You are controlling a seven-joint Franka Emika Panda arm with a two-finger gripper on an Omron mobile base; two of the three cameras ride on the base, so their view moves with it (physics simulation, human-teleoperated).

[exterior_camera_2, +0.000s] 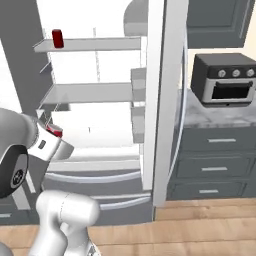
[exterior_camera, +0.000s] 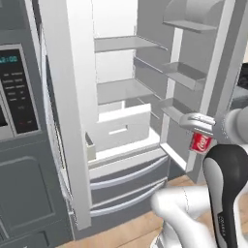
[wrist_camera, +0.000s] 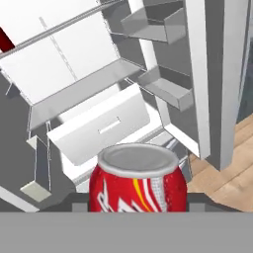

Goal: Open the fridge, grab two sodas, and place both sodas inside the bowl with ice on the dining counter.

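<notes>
Tool [exterior_camera: 199,137] grips one soda [exterior_camera: 200,142]; swinging out, it could clip the fridge door [exterior_camera: 220,72] just beside it.

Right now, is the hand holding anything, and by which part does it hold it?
Yes. The hand holds a red soda can by its sides, below the silvery top. A second red can stands on an upper fridge shelf.
</notes>
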